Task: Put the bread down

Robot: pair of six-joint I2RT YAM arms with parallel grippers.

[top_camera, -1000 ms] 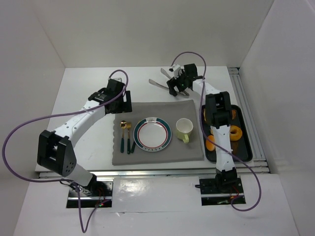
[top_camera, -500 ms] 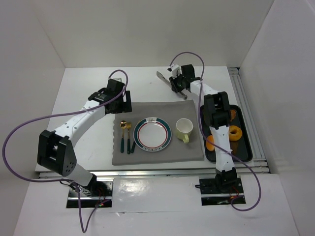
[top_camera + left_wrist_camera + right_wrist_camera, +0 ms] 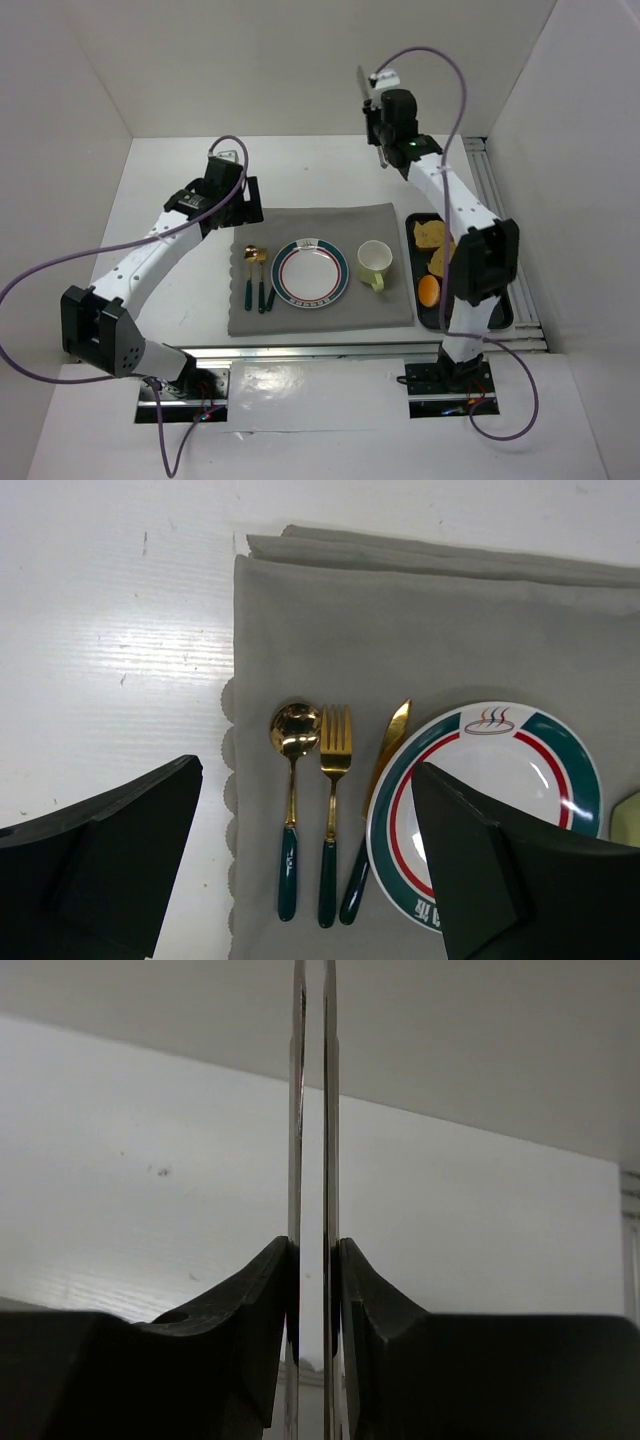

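White tabletop [image 3: 300, 160], grey placemat [image 3: 300, 225] centre frame, and the bread [image 3: 430, 233] sits in the black tray [image 3: 503, 300] at right. Right gripper [image 3: 312, 1260], up top, is clamped on tongs [image 3: 298, 1110]; left gripper [image 3: 305, 768] hangs spread wide over the cutlery [image 3: 325, 810].

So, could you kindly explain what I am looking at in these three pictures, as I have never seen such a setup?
These are two robot arms bolted to a table. The wide picture comes from a camera overhead; the other two from a camera on each wrist. A grey mat carries a plate, a cup, and a spoon, fork and knife. A black tray on the right holds bread. The left gripper hangs open above the fork, empty. The right gripper pinches metal tongs, held high.
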